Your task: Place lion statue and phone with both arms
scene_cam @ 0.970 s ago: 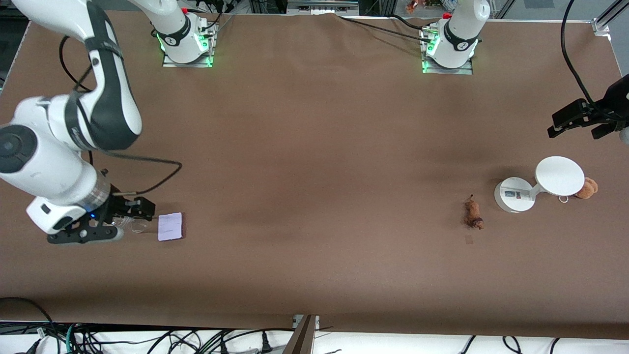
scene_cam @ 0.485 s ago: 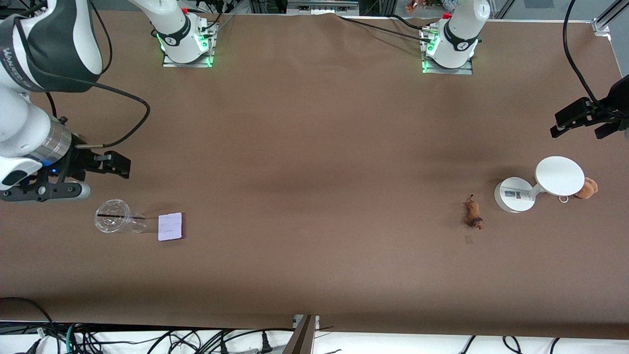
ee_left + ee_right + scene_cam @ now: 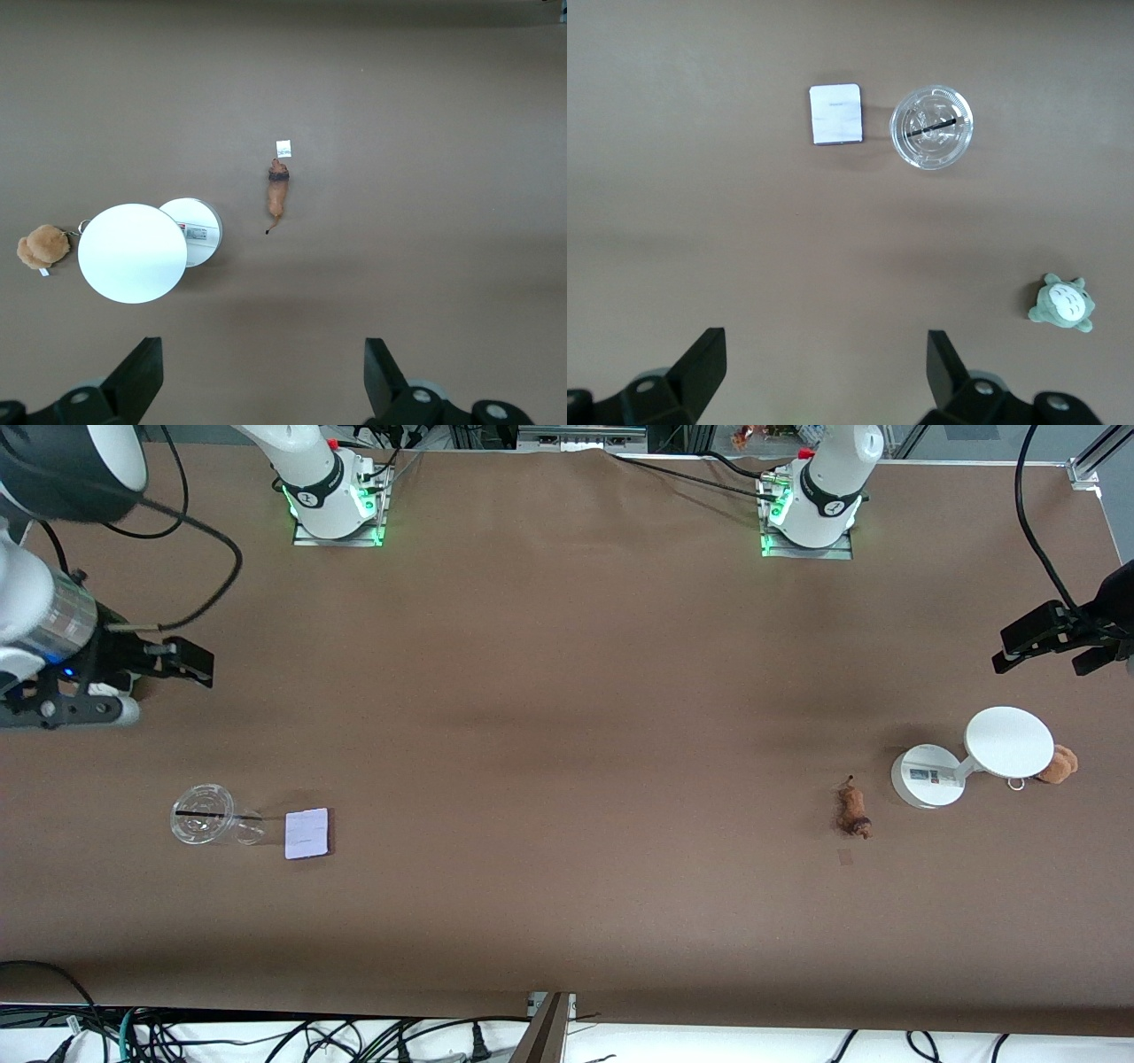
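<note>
The lion statue (image 3: 854, 809), small and orange-brown, lies on the brown table toward the left arm's end; in the left wrist view the lion statue (image 3: 278, 190) lies beside a white stand. The phone (image 3: 307, 833), a pale lavender slab, lies flat toward the right arm's end; in the right wrist view the phone (image 3: 835, 114) lies next to a clear cup. My right gripper (image 3: 177, 664) hangs open and empty over bare table, well apart from the phone. Over the table's edge at the left arm's end, my left gripper (image 3: 1038, 661) is open and holds nothing. Both wrist views show wide jaws with only tabletop between them.
A clear plastic cup (image 3: 202, 825) lies beside the phone. A white round-based stand (image 3: 921, 778) with a round top stands next to the lion, with a tan plush (image 3: 1058, 764) by it. A grey-green plush (image 3: 1063, 304) shows in the right wrist view.
My right gripper has drawn away from the phone and the cup, toward the robots' side and the table's end, leaving both uncovered. The left gripper has barely moved.
</note>
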Controlling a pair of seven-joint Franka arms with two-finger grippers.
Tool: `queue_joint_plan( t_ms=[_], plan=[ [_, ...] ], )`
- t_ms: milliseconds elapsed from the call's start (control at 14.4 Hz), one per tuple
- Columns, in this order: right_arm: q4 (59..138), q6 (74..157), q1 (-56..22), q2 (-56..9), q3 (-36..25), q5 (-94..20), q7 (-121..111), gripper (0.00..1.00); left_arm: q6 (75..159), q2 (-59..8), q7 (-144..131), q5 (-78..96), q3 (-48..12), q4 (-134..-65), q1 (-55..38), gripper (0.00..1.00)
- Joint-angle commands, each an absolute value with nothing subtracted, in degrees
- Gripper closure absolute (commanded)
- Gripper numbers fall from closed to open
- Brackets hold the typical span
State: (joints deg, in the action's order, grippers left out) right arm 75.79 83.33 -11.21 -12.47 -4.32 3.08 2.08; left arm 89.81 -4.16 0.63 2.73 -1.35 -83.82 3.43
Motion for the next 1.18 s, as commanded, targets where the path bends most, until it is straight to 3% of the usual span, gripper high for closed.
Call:
queue_joint_plan(
  t_ms=[0,1109],
  plan=[
    [78.49,81.49,-6.52,-8.09,-0.71,2.99,1.5,0.0,88.86,-4.83,1.41,3.87,-1.41,-80.96,3.6,0.0],
    [78.4,77.96,-5.1,-9.49,-1.14,2.02,0.62,0.0,88.86,-5.27,1.14,3.87,-1.41,-80.42,3.6,0.0]
  ],
)
